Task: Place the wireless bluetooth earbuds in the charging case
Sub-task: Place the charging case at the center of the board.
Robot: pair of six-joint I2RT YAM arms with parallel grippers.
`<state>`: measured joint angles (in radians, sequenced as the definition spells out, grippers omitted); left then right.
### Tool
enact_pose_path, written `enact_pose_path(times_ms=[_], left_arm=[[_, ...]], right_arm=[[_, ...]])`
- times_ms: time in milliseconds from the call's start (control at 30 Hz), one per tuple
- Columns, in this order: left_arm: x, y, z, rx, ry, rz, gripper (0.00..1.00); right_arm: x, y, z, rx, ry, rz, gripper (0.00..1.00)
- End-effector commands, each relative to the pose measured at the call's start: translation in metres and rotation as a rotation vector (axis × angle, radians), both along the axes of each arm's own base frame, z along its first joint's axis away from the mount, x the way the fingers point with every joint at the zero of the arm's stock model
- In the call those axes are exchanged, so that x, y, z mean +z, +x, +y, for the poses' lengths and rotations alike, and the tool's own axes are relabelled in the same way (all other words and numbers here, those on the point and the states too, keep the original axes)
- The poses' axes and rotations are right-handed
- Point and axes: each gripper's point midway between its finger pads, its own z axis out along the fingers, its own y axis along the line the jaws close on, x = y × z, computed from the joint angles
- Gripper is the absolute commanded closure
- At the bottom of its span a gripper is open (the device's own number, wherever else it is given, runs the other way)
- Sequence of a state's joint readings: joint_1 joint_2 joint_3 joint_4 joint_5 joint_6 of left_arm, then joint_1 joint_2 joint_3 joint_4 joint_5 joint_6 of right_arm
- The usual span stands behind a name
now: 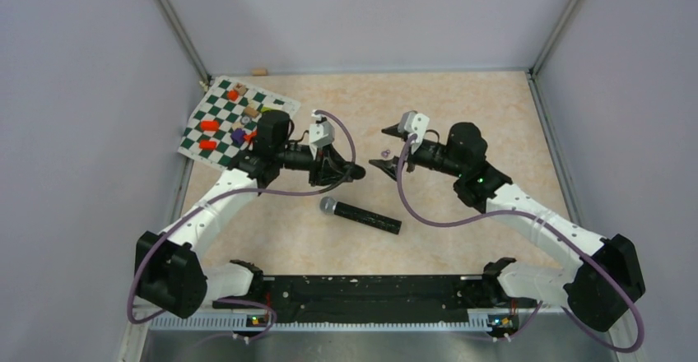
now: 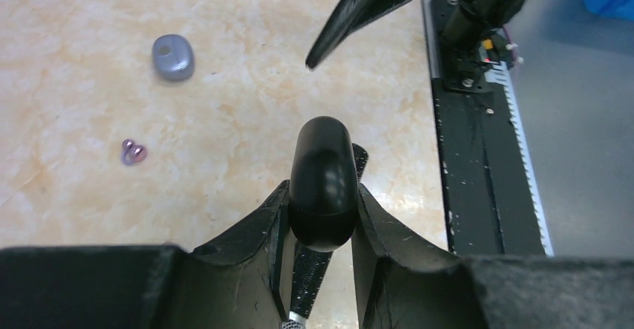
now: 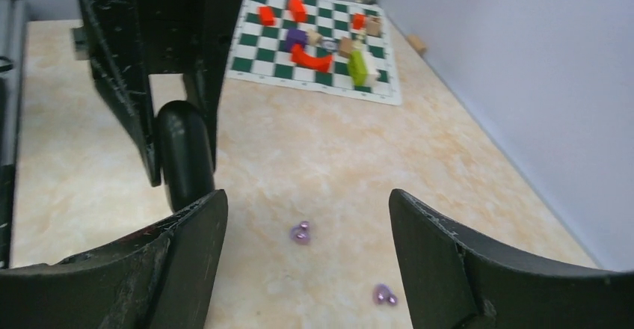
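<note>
Black charging case (image 2: 323,168) pinched in the left gripper (image 2: 323,194), purple earbuds loose on the table (image 2: 224,120).

The fingers of the left gripper are pressed onto both sides of the black charging case, whose rounded end is seen past the fingertips, above the marbled table. The right gripper (image 3: 306,202) is placed opposite to it, with its fingers spread wide and nothing between them. One purple earbud (image 3: 301,232) is seen on the table just in front of the case, and a second purple earbud (image 3: 385,294) lies nearer to the right gripper; both are apart from the case. A grey rounded object (image 2: 173,57) rests farther off. A microphone (image 1: 362,216) lies between the arms, and a chequered mat (image 1: 218,99) with coloured blocks (image 1: 209,123) is laid at the far left.
</note>
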<state>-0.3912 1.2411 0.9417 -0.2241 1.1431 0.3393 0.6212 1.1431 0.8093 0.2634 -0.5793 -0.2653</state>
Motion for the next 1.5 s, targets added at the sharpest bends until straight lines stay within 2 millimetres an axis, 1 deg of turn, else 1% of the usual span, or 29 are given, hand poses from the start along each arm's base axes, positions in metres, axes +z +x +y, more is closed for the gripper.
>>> enact_pose_path(times_ms=[0, 133, 200, 267, 300, 333, 367, 533, 633, 700, 800, 900, 1033, 1133, 1233, 1367, 1467], left_arm=[[-0.001, 0.034, -0.003, 0.155, 0.005, -0.010, 1.00], [-0.013, 0.065, 0.001, 0.318, 0.042, 0.024, 1.00], [-0.017, 0.084, 0.003, 0.398, 0.055, 0.027, 1.00], [-0.027, 0.102, 0.003, 0.457, 0.089, 0.066, 1.00], [-0.036, 0.104, 0.005, 0.479, 0.119, 0.107, 1.00], [-0.038, 0.111, 0.004, 0.493, 0.138, 0.133, 1.00], [-0.050, 0.117, 0.003, 0.501, 0.170, 0.176, 1.00], [-0.080, 0.139, -0.005, 0.497, 0.254, 0.346, 1.00], [-0.091, 0.158, -0.006, 0.513, 0.254, 0.495, 1.00], [-0.100, 0.175, -0.004, 0.552, 0.238, 0.610, 1.00], [-0.119, 0.197, -0.001, 0.614, 0.201, 0.754, 1.00], [-0.135, 0.215, 0.000, 0.670, 0.163, 0.836, 0.99], [-0.145, 0.236, 0.002, 0.747, 0.137, 0.894, 0.98], [-0.148, 0.246, 0.002, 0.784, 0.121, 0.917, 0.96], [-0.151, 0.250, 0.003, 0.814, 0.110, 0.943, 0.92], [-0.160, 0.251, 0.003, 0.843, 0.104, 0.992, 0.84], [-0.165, 0.248, 0.003, 0.858, 0.090, 1.026, 0.77]], right_arm=[[0.034, 0.040, -0.037, -0.269, 0.091, -0.077, 0.20], [0.038, 0.066, -0.067, -0.460, 0.117, -0.078, 0.15], [0.039, 0.073, -0.076, -0.512, 0.124, -0.077, 0.14], [0.039, 0.077, -0.083, -0.536, 0.133, -0.069, 0.14], [0.038, 0.078, -0.085, -0.540, 0.137, -0.063, 0.14], [0.039, 0.078, -0.087, -0.543, 0.143, -0.061, 0.14], [0.039, 0.079, -0.090, -0.547, 0.150, -0.057, 0.14], [0.042, 0.082, -0.102, -0.573, 0.172, -0.048, 0.14], [0.043, 0.085, -0.107, -0.586, 0.178, -0.045, 0.14], [0.043, 0.085, -0.110, -0.589, 0.182, -0.044, 0.14], [0.041, 0.087, -0.112, -0.592, 0.184, -0.038, 0.14], [0.041, 0.088, -0.114, -0.593, 0.185, -0.036, 0.14], [0.039, 0.088, -0.115, -0.595, 0.185, -0.034, 0.14], [0.040, 0.088, -0.115, -0.594, 0.186, -0.036, 0.14], [0.040, 0.088, -0.116, -0.593, 0.187, -0.036, 0.14], [0.041, 0.087, -0.116, -0.592, 0.191, -0.038, 0.14], [0.044, 0.086, -0.117, -0.592, 0.198, -0.041, 0.14]])
